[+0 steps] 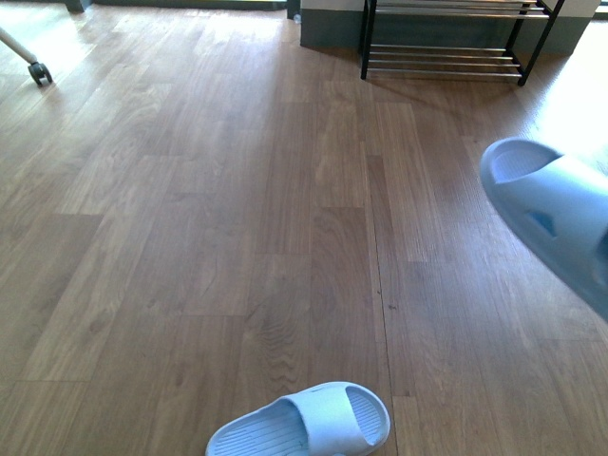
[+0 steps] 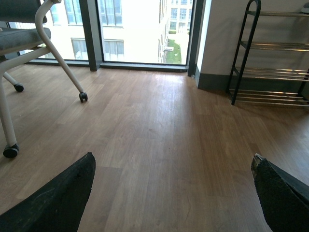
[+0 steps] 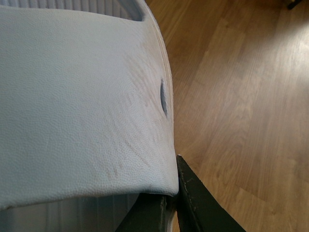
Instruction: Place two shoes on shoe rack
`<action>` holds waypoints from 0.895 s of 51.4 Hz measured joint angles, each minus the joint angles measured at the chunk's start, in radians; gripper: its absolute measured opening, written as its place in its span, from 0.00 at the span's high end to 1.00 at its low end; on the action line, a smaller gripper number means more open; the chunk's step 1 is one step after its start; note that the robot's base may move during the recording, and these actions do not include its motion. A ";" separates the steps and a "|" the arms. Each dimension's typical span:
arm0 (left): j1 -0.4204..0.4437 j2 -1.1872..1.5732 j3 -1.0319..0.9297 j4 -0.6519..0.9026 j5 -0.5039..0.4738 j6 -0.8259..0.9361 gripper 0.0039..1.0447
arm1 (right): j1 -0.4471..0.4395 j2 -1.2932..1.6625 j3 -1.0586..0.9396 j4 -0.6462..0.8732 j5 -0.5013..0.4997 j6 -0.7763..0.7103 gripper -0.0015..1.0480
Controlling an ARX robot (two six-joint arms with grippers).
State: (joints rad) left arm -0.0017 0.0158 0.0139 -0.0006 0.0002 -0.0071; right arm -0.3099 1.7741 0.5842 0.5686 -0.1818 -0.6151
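Note:
The two shoes here are light blue slippers. One slipper (image 1: pixel 556 214) hangs in the air at the right edge of the front view. My right gripper (image 3: pixel 166 193) is shut on its strap, and the slipper (image 3: pixel 82 106) fills most of the right wrist view. The other slipper (image 1: pixel 304 423) lies on the wood floor at the near edge, centre. The shoe rack (image 1: pixel 442 43), black-framed with chrome bars, stands at the far wall, right of centre; it also shows as the rack (image 2: pixel 273 63) in the left wrist view. My left gripper (image 2: pixel 174 158) is open over bare floor, holding nothing.
A white-legged chair on casters (image 2: pixel 29 38) stands at the far left, one caster (image 1: pixel 40 73) showing in the front view. Tall windows (image 2: pixel 140 29) lie beyond. Wood floor stretches between the slippers and the rack.

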 joint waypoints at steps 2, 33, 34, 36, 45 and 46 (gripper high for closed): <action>0.000 0.000 0.000 0.000 0.000 0.000 0.09 | -0.012 -0.058 -0.018 -0.026 -0.018 0.000 0.98; 0.000 0.000 0.000 0.000 0.000 0.000 0.09 | -0.363 -1.195 -0.232 -0.592 -0.589 0.254 0.98; 0.000 0.000 0.000 0.000 0.000 0.000 0.09 | -0.378 -1.220 -0.240 -0.592 -0.600 0.274 0.98; 0.000 0.000 0.000 0.000 0.000 0.000 0.09 | -0.401 -1.262 -0.258 -0.595 -0.621 0.308 0.98; 0.000 0.000 0.000 0.000 0.000 0.000 0.09 | -0.403 -1.382 -0.357 -0.581 -0.645 0.388 0.98; 0.000 0.000 0.000 0.000 0.000 0.000 0.09 | -0.399 -1.386 -0.366 -0.579 -0.636 0.391 0.98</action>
State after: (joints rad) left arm -0.0017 0.0158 0.0139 -0.0006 -0.0002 -0.0071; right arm -0.7094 0.3882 0.2180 -0.0101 -0.8181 -0.2241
